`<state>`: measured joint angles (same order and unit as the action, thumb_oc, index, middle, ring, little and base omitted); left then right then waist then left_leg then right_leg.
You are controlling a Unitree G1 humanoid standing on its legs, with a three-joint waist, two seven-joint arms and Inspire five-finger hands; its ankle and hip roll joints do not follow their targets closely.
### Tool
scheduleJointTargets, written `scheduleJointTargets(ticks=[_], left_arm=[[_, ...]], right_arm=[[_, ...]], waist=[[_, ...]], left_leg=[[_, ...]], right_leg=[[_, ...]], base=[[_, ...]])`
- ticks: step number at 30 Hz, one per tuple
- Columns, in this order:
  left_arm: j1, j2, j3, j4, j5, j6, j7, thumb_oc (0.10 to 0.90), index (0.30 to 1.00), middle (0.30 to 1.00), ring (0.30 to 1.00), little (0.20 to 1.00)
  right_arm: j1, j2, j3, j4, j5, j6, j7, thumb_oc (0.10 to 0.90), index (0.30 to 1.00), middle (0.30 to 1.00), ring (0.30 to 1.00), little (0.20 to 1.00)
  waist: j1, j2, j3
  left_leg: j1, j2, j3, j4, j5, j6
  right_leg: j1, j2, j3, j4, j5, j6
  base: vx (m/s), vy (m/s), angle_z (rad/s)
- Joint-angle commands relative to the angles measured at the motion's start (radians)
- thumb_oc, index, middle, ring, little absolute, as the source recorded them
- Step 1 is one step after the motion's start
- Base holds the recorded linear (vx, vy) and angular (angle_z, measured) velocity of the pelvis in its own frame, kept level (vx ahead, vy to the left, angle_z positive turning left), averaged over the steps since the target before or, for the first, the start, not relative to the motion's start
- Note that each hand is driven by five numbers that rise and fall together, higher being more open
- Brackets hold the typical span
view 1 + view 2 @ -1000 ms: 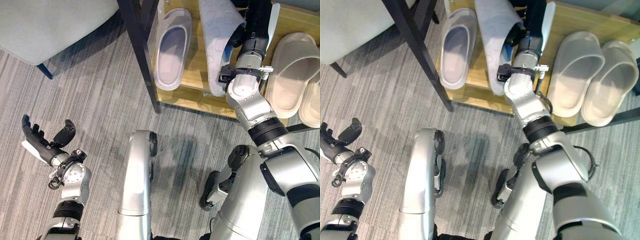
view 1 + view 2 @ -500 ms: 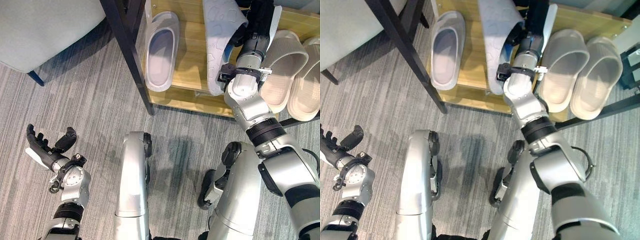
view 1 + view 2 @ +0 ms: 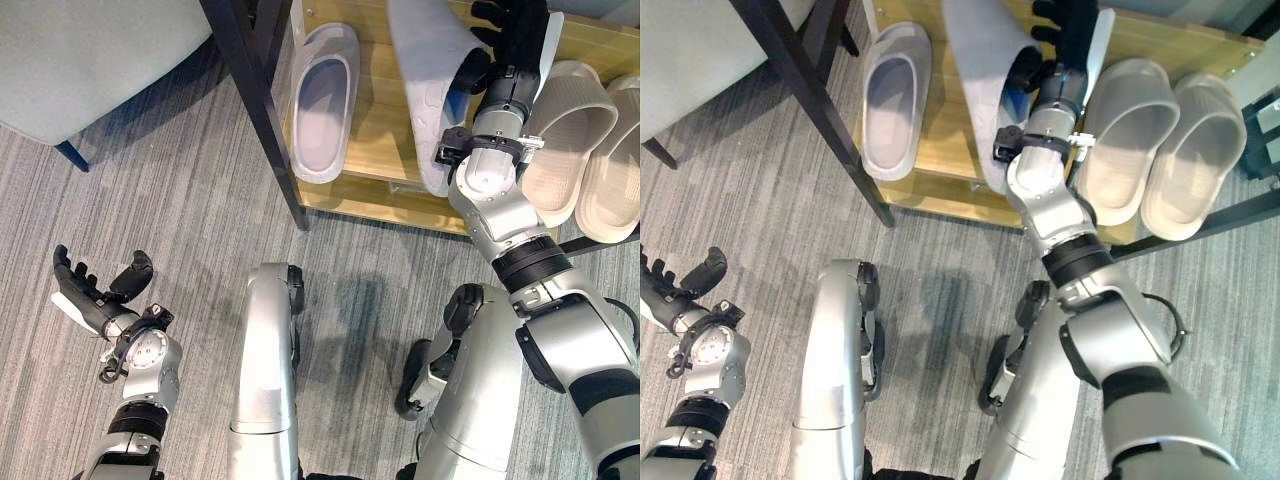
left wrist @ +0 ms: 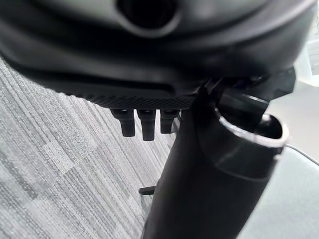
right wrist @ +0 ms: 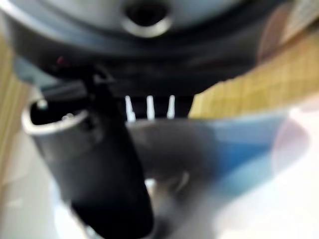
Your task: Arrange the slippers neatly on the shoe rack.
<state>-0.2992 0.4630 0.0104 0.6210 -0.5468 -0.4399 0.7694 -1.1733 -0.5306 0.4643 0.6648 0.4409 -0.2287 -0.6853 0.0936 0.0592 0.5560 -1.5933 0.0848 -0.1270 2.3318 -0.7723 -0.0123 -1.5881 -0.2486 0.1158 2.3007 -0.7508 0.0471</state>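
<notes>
At the top of the frame, our right hand [image 3: 512, 45] reaches onto the wooden shoe rack [image 3: 385, 120], thumb and fingers opening to let go of a pale lavender slipper [image 3: 425, 75] that is turned sole-up and tilted, its near end hanging just past the shelf's front edge. The thumb is still by the slipper's blue-tinted inner side while the fingers open away from it; our right wrist view shows the same thumb against a blurred pale and blue surface, with the yellow wood of the shelf behind.

To the left of the tilted slipper, a matching lavender slipper [image 3: 322, 100] lies flat on the same shelf, opening up, toe pointing toward the top of the frame, close to the rack's dark metal post [image 3: 258, 110]. To the right of our right arm, two beige slippers [image 3: 1170, 150] sit side by side on the shelf, touching each other, openings up and angled slightly toward the upper right.

At the lower left of the frame, our left hand [image 3: 90, 295] hangs above the grey striped carpet [image 3: 180, 230], palm turned up, fingers straight and spread apart from the thumb, holding nothing and well apart from the rack. In the upper left corner, part of a grey upholstered chair [image 3: 90, 50] with a dark blue leg stands on the carpet.
</notes>
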Motion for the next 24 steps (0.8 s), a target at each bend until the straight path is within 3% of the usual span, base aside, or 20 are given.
scheduleJointTargets(ticks=[1, 10, 15, 20, 21, 24], left_arm=[[0.011, 0.076, 0.001, -0.018, 0.068, -0.074, 0.0, 0.8, 0.9, 0.9, 0.9, 0.9], [0.012, 0.095, -0.005, 0.001, 0.057, -0.061, -0.033, 0.8, 0.9, 0.9, 0.9, 0.9], [0.026, 0.096, 0.006, 0.009, 0.038, -0.05, -0.068, 0.8, 0.9, 0.9, 0.9, 0.9], [0.028, 0.099, 0.01, 0.02, 0.043, -0.036, -0.082, 0.8, 0.9, 0.9, 0.9, 0.9], [0.025, 0.108, 0.009, 0.028, 0.066, -0.025, -0.09, 0.8, 0.9, 0.9, 0.9, 0.9], [0.034, 0.108, 0.016, 0.032, 0.078, -0.017, -0.097, 0.8, 0.9, 0.9, 0.9, 0.9]], right_arm=[[-0.09, -0.018, -0.022, -0.04, -0.072, -0.09, 0.01, 0.8, 0.9, 0.9, 0.9, 0.9], [-0.076, -0.058, 0.037, 0.003, -0.027, -0.045, 0.083, 0.8, 0.9, 0.9, 0.9, 0.9], [-0.083, -0.096, 0.072, 0.027, -0.142, 0.022, 0.082, 0.8, 0.9, 0.9, 0.9, 0.9], [-0.079, -0.093, 0.058, 0.03, -0.189, 0.042, 0.067, 0.8, 0.9, 0.9, 0.9, 0.9], [-0.097, -0.095, 0.074, 0.051, -0.265, 0.082, 0.067, 0.8, 0.9, 0.9, 0.9, 0.9], [-0.116, -0.1, 0.085, 0.05, -0.312, 0.117, 0.077, 0.8, 0.9, 0.9, 0.9, 0.9]], waist=[[0.044, -0.021, -0.036], [0.039, -0.027, -0.036], [0.035, -0.031, -0.036], [0.031, -0.031, -0.036], [0.033, -0.032, -0.036], [0.031, -0.035, -0.036]], left_leg=[[0.023, -0.028, -0.05, 0.033, -0.03, 0.04], [0.023, -0.025, -0.05, 0.028, -0.03, 0.037], [0.023, -0.024, -0.051, 0.024, -0.031, 0.036], [0.023, -0.022, -0.05, 0.025, -0.033, 0.036], [0.023, -0.022, -0.048, 0.026, -0.034, 0.036], [0.023, -0.024, -0.049, 0.029, -0.033, 0.034]], right_leg=[[0.018, 0.021, 0.056, 0.026, 0.006, -0.078], [0.018, 0.018, 0.063, 0.025, 0.007, -0.077], [0.018, 0.019, 0.059, 0.02, 0.006, -0.078], [0.018, 0.02, 0.058, 0.02, 0.005, -0.078], [0.018, 0.019, 0.058, 0.021, 0.006, -0.077], [0.018, 0.023, 0.057, 0.02, 0.004, -0.077]], base=[[0.0, 0.0, 0.0], [0.0, 0.0, 0.0], [0.0, 0.0, 0.0], [0.0, 0.0, 0.0], [0.0, 0.0, 0.0], [0.0, 0.0, 0.0]])
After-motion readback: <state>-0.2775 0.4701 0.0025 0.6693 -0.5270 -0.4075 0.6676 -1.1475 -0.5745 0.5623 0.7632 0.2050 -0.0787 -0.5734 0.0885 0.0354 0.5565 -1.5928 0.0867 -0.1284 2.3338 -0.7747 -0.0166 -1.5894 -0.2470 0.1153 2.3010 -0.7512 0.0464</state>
